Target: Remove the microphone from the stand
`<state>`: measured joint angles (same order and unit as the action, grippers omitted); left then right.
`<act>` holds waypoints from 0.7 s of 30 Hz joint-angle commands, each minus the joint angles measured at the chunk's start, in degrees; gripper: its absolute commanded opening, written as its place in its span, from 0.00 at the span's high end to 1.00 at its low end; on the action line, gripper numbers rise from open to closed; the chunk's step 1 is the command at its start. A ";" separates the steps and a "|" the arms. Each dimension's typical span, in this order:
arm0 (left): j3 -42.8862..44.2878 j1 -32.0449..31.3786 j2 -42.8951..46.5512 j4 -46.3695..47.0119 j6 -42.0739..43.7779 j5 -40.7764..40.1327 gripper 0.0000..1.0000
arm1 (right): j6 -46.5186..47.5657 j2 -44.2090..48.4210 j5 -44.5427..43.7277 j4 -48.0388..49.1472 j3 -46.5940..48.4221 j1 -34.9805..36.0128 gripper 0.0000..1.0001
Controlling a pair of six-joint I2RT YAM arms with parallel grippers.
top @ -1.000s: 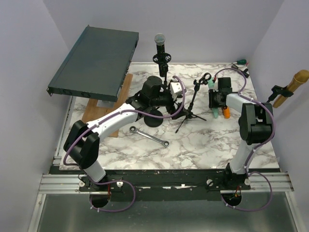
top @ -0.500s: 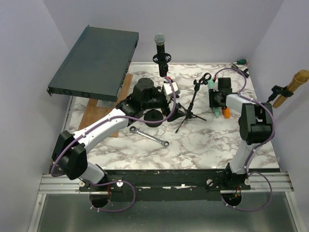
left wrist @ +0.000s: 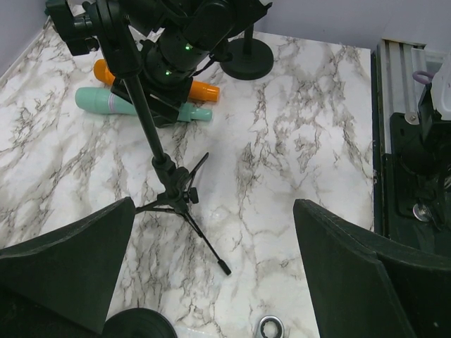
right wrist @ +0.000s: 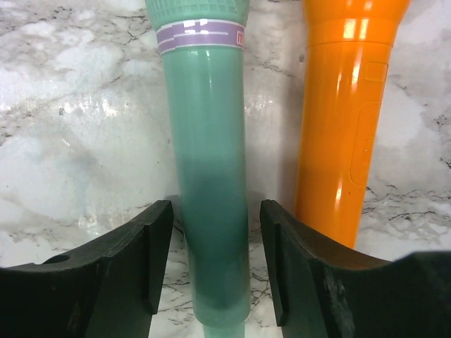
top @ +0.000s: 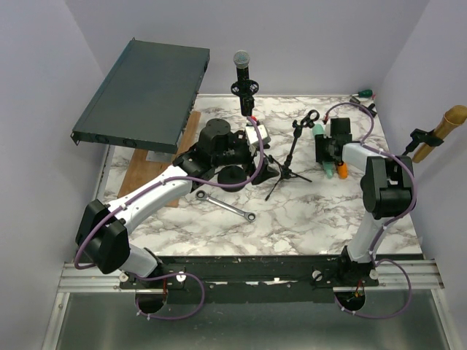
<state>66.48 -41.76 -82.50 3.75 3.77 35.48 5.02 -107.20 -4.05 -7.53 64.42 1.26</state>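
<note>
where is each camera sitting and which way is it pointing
top external: above and behind the bases, looking down on the table; left arm and right arm show
left wrist: well above the table, facing the tripod stand and right arm; open left claw frames it
right wrist: close above the green microphone, open right claw straddling it
shared: both wrist views show the green microphone and orange microphone
</note>
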 commanded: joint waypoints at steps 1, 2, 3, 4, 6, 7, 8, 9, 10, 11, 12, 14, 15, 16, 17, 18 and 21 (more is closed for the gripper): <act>-0.38 -0.36 0.96 0.75 -0.27 0.03 0.01 | 0.21 3.26 1.92 -3.66 -0.86 -0.54 0.38; -0.30 -0.35 0.86 0.72 0.12 -0.06 0.01 | 0.09 4.55 2.85 -4.03 -0.35 -0.53 0.37; -0.22 -0.37 0.79 0.68 0.50 -0.11 0.02 | 0.02 5.80 3.56 -4.36 0.09 -0.53 0.33; -0.10 -0.35 0.61 0.50 0.83 -0.32 0.02 | -0.05 7.14 4.45 -4.61 0.59 -0.52 0.30; 0.65 -0.34 0.14 -0.28 1.39 -0.66 0.02 | 0.15 10.58 7.84 -4.36 1.03 -0.55 0.25; 1.14 -0.27 -0.06 -0.63 1.58 -0.84 0.02 | 0.25 12.62 9.89 -4.26 0.99 -0.55 0.23; 1.59 -0.26 -0.43 -0.85 1.59 -1.13 0.02 | 0.46 14.54 12.25 -3.91 0.70 -0.55 0.22; 2.03 -0.24 -0.76 -0.98 1.51 -1.20 0.01 | 0.69 16.93 14.13 -3.30 -0.06 -0.55 0.21; 2.57 -0.11 -1.26 -1.09 1.38 -1.25 0.01 | 0.78 19.08 16.61 -2.42 -0.91 -0.55 0.21; 3.04 -0.03 -1.64 -1.13 1.18 -1.39 0.02 | 1.23 21.85 19.20 -1.75 -2.18 -0.55 0.21; 3.71 0.04 -2.28 -1.18 0.87 -1.54 0.02 | 1.67 24.43 22.40 -0.74 -3.47 -0.54 0.21; 5.25 0.22 -3.50 -1.84 0.03 -2.14 0.01 | 2.63 29.02 28.77 1.49 -6.93 -0.54 0.21; 5.97 0.42 -4.04 -2.44 -0.40 -2.21 0.01 | 2.96 30.90 31.52 3.10 -9.35 -0.51 0.21; 6.61 0.62 -4.29 -3.04 -0.88 -2.07 0.01 | 2.99 33.05 34.53 4.60 -11.55 -0.55 0.21; 6.92 0.76 -4.47 -3.43 -1.35 -1.89 0.01 | 3.42 34.67 36.98 6.04 -13.21 -0.54 0.21; 6.95 1.06 -4.46 -3.53 -1.73 -1.38 0.01 | 4.26 36.40 39.98 6.94 -15.09 -0.54 0.21; 6.45 1.79 -3.79 -3.66 -2.53 -0.47 0.02 | 5.74 39.90 45.95 11.28 -19.20 -0.55 0.21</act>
<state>71.68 -41.10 -86.70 1.67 3.16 34.48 7.81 -69.87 28.47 -1.74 50.43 1.02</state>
